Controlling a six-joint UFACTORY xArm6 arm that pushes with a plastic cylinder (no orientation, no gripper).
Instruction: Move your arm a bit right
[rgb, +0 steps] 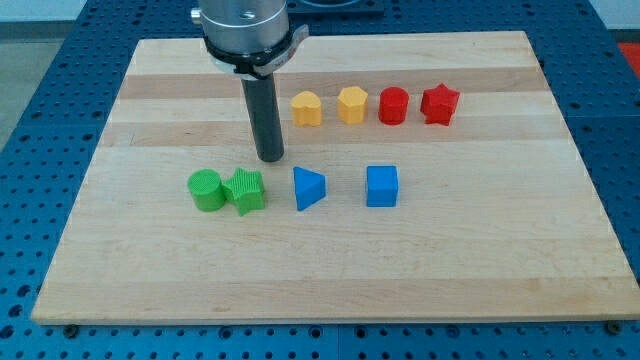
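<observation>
My tip (270, 157) stands on the wooden board, just above and slightly right of the green star (246, 191), apart from it. A green cylinder (207, 190) touches the star's left side. A blue triangle (308, 188) and a blue cube (381, 186) lie to the right in the same row. Above them runs a row of a yellow heart (307, 108), a yellow hexagon (352, 104), a red cylinder-like block (394, 105) and a red star (439, 104). The yellow heart is up and to the right of my tip.
The wooden board (150, 260) lies on a blue perforated table (40, 120). The rod's metal mount (247, 30) hangs over the board's top edge at centre left.
</observation>
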